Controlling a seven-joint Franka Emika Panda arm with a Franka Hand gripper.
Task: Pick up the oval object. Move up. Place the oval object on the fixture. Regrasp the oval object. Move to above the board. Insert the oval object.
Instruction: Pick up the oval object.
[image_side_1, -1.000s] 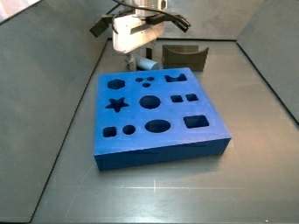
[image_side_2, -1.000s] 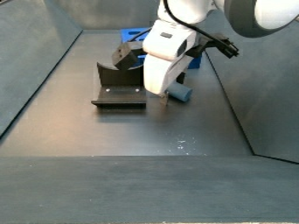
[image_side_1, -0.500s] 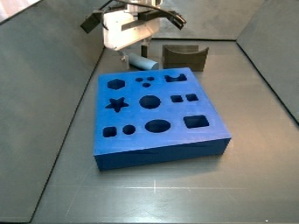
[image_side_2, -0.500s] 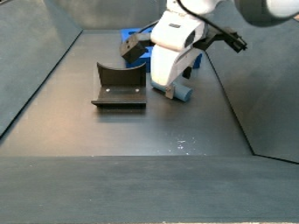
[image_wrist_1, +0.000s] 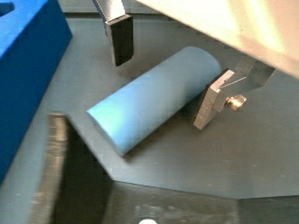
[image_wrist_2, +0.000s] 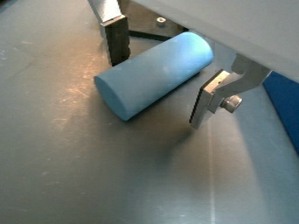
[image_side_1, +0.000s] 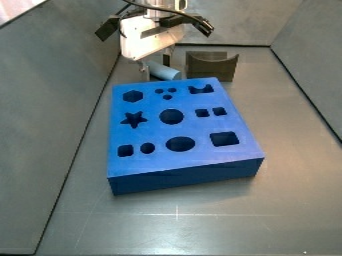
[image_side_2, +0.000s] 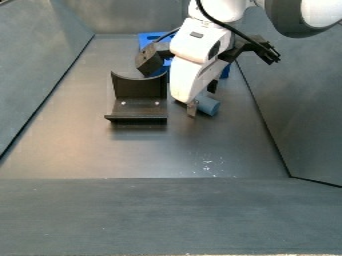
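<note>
In a wrist view the gripper (image_wrist_1: 166, 79) straddles the oval peg (image_wrist_1: 152, 101), which lies on its side on the grey floor; one finger (image_wrist_1: 121, 39) stands clear of the peg, the other (image_wrist_1: 215, 101) sits right at its flank, so the jaws are open and nothing is clamped; the corner of the blue board (image_wrist_1: 30, 79) fills the left edge.

In a wrist view from the opposite side the gripper (image_wrist_2: 160, 77) shows the same spread; the peg (image_wrist_2: 152, 73) rests between the fingers (image_wrist_2: 114, 37), its flat end facing the lower left.

In a side view the gripper (image_side_1: 158, 62) hangs at the upper middle, about as high as half a second ago, after its lateral shift from a second ago; the peg (image_side_1: 167, 73) lies just behind the board (image_side_1: 181, 135), left of the fixture (image_side_1: 211, 64).

In a side view the gripper (image_side_2: 198, 100) sits low by the peg (image_side_2: 209, 105), right of the fixture (image_side_2: 136, 97); the arm seems to be settling for the first pickup, which is not yet done.
</note>
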